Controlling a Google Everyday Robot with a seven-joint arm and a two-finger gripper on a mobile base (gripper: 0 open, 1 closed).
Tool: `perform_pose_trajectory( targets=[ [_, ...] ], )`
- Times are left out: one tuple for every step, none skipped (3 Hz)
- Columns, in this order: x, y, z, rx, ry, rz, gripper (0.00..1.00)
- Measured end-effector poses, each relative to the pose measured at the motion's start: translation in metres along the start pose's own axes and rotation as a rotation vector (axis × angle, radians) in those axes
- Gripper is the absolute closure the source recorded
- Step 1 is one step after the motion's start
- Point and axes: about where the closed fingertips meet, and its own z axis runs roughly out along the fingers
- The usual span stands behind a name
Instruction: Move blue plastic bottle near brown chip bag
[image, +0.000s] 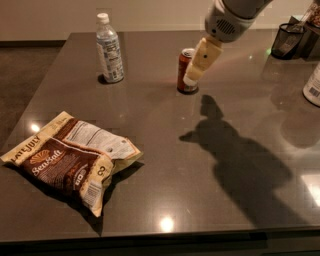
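Two task items sit on the dark table (165, 125), well apart. The blue plastic bottle (110, 50) stands upright near the far left edge, white cap on, nothing touching it. The brown chip bag (65, 165) lies flat at the near left corner, "Sea Salt" face up, with a white printed panel along its upper side.

The gripper (190, 78) hangs from the arm at top right, tilted down and left. Its tip overlaps the red soda can (183, 70) in view. Cannot tell whether it touches the can or only hovers in front of it. The gripper is open, though it shows as one pale block. The bottle is well to its left.

Step in hand, by my reading: the reach toward the bottle, with no grasp made yet. The task is barely begun.

Next move calls for:
- passing left of the can without knocking it;
- coming level with the bottle's body below the cap and closing around it;
- lifting it, carrying it to the near left, and setting it upright just beside the bag, not on it.

A tall, light bottle like this likely tips easily.
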Motion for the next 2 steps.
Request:
perform_pose_trajectory(
  targets=[
    [-0.032, -0.018, 0.027, 0.017, -0.057, 0.049, 0.0],
    [-0.061, -0.028, 0.051, 0.023, -0.099, 0.074, 0.0]
  ],
)
